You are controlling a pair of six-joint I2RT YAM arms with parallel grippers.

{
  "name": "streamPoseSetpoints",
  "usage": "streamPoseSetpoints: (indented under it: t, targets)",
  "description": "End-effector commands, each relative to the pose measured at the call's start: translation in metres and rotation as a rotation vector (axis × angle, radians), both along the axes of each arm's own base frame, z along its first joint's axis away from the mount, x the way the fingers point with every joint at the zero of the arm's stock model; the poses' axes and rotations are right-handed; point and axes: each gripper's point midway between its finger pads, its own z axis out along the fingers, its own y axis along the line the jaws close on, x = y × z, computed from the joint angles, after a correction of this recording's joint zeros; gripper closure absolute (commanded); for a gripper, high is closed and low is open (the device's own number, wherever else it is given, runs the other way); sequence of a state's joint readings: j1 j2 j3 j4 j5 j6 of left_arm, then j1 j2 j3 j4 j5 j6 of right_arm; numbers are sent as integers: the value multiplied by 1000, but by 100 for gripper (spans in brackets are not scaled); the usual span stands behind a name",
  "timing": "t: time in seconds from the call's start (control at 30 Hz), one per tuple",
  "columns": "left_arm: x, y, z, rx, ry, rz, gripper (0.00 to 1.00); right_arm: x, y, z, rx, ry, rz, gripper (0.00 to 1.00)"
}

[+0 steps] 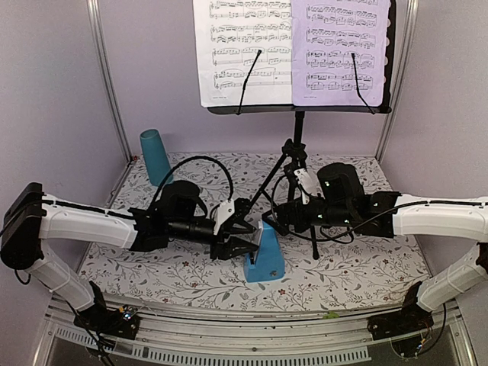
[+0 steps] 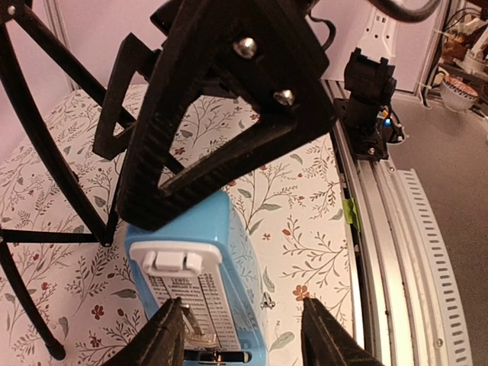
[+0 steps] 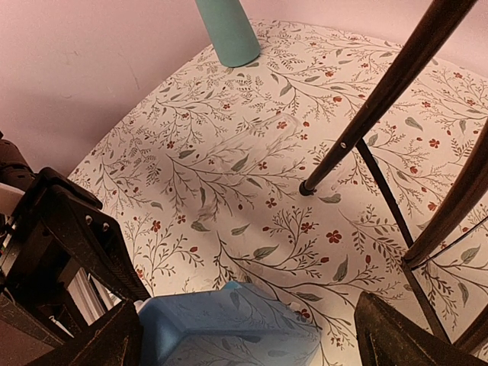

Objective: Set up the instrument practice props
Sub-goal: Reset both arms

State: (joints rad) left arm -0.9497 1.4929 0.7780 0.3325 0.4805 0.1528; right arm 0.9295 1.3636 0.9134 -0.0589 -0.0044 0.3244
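Note:
The black tripod music stand [image 1: 298, 130] stands at the back. Its tray holds the white page [image 1: 244, 49] and the lavender page [image 1: 339, 46] side by side. The blue metronome [image 1: 264, 259] stands upright on the floral cloth in front of the stand. My left gripper [image 1: 244, 231] is open at its upper left. In the left wrist view the metronome's scale face [image 2: 194, 282] lies partly between the gripper's [image 2: 244, 334] spread fingers. My right gripper [image 1: 277, 221] is open just above it. In the right wrist view the metronome [image 3: 229, 328] lies low between that gripper's [image 3: 252, 347] wide fingers.
A tall teal cup [image 1: 155, 156] stands at the back left and also shows in the right wrist view [image 3: 227, 30]. The stand's legs [image 3: 366, 114] spread over the cloth close to both grippers [image 2: 46, 152]. The table's metal front rail [image 2: 389, 229] runs along the near edge.

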Motion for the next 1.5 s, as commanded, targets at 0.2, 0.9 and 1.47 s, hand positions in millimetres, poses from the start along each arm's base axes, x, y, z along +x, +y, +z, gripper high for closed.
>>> streamPoseSetpoints:
  t: [0.2, 0.9, 1.47]
  targets:
    - [-9, -5, 4, -7, 2, -25, 47, -2, -3, -21, -93, 33, 5, 1]
    - [-38, -11, 6, -13, 9, -63, 48, -2, -3, -24, -103, 41, 2, 1]
    - [-56, -16, 3, -3, 15, -88, 49, -3, -4, -27, -110, 49, -2, 1]
